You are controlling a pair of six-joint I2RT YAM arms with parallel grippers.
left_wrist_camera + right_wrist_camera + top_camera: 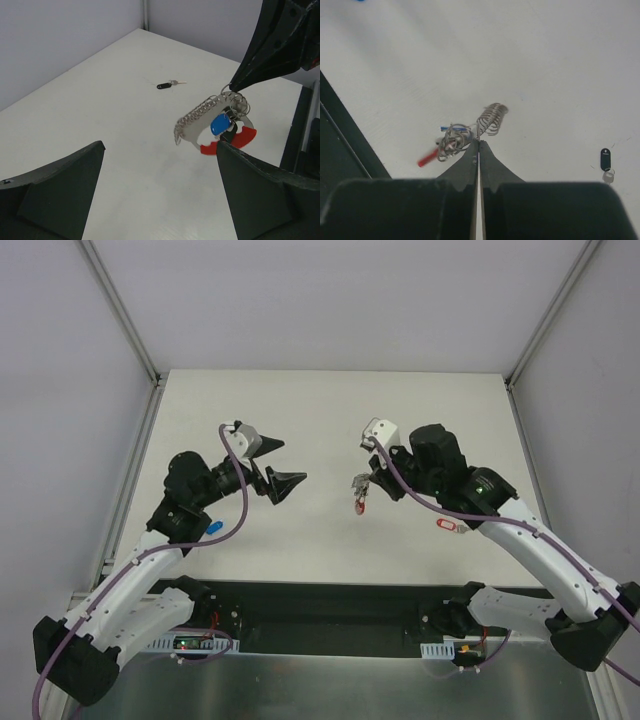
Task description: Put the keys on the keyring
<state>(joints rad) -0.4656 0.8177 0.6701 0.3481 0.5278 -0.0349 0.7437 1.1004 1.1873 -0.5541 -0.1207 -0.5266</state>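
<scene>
The right gripper [479, 144], pinched shut on the red-banded silver-chain keyring [244, 138], dangles it before the left gripper [160, 187], gaping empty, seemingly for threading.

Keyring [243, 139] red band, silver chain; blue key head [220, 124]; black-headed key [164, 85]; table [125, 105] white.

The left arm [130, 585] and right arm [545, 550] are wearing white shells over their links, with black housings at the joints; purple cables [243, 502] are trailing along both; white wrist cameras [238, 432] are sitting behind black, wedge-shaped fingers [288, 483]; a green light [487, 481] is glowing on the right arm.
</scene>
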